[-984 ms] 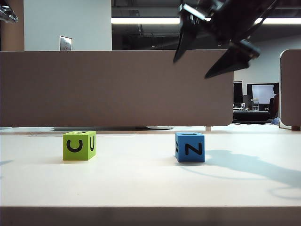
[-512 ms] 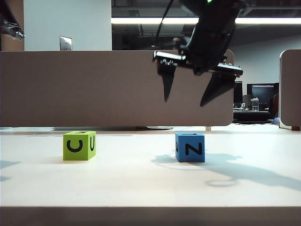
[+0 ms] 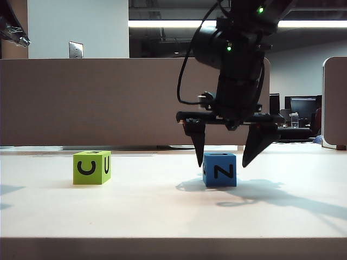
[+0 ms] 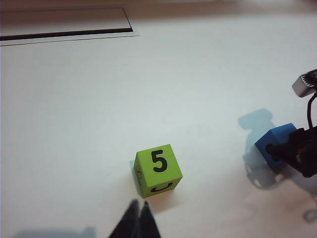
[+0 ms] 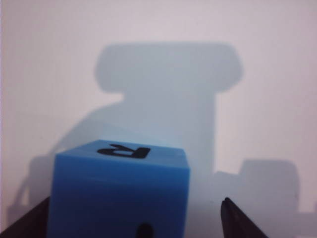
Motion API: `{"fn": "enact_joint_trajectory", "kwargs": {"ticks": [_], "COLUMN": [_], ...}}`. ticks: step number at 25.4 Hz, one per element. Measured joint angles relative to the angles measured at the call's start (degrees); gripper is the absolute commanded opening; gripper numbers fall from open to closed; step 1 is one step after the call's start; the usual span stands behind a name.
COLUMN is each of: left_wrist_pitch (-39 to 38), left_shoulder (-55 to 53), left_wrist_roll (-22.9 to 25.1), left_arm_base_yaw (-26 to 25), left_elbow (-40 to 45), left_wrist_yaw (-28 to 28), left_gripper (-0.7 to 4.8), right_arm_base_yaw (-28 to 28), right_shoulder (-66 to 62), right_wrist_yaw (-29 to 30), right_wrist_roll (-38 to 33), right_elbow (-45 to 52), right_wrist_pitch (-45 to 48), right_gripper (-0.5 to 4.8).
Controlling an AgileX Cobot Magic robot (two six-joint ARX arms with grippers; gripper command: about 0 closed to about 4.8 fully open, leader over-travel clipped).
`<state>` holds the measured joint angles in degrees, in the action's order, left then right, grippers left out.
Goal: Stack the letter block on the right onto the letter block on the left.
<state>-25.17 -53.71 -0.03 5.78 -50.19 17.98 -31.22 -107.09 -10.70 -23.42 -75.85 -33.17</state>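
Right tool (image 3: 224, 161) spread wide astride the blue block (image 3: 219, 169) — should sink lower, centred, before closing — left tool (image 4: 139, 221), pinched narrow, waits high up, away from the green block (image 4: 157, 169).

The blue letter block (image 3: 219, 169) sits flat on the white table, on the right side, with one vertical edge turned slightly toward the exterior camera. Its front face carries a black "N"; the right wrist view shows a black "R" on the back face (image 5: 119, 191). The green letter block (image 3: 91, 167) sits flat on the left side, well apart from the blue one and about level with it. Its front face shows a black "C", the adjoining right face a "U". The left wrist view shows a black "5" on its top face (image 4: 157, 169).
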Motion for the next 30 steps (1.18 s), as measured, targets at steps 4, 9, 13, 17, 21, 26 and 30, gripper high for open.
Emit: {"fn": "enact_joint_trajectory", "kwargs": {"ticks": [4,9,13,17,21,26,30], "left_wrist_pitch": [0.0,1.4,2.1,2.1,2.3,3.5,3.3], "left_shoulder": [0.0,0.1,0.3,0.3,0.3,0.4,0.7], "left_wrist_roll": [0.0,0.0,0.0,0.0,0.0,0.0,-0.2], "left_arm_base_yaw": [0.0,0.0,0.0,0.0,0.0,0.0,0.0], "left_elbow": [0.0,0.0,-1.1,-1.4,-1.4,-1.4,-2.0], "left_wrist_yaw": [0.0,0.0,0.0,0.0,0.0,0.0,0.0], "left_gripper": [-0.05,-0.06,-0.06,-0.05,-0.06,-0.05,-0.06], "right_arm_base_yaw": [0.0,0.0,0.0,0.0,0.0,-0.2,-1.2], "right_shoulder": [-0.3,-0.3,-0.3,-0.2,-0.3,-0.3,-0.2], "right_wrist_yaw": [0.4,0.4,0.4,0.4,0.9,6.9,9.4], "right_wrist_roll": [-0.7,-0.7,-0.7,-0.6,-0.1,8.4,10.2], "right_elbow": [0.0,0.0,0.0,0.0,-1.1,-9.7,-15.2], "right_wrist_pitch": [0.2,0.7,0.8,0.8,0.6,0.2,1.2], "right_gripper": [3.33,3.07,2.26,2.1,2.1,2.11,2.12]}}
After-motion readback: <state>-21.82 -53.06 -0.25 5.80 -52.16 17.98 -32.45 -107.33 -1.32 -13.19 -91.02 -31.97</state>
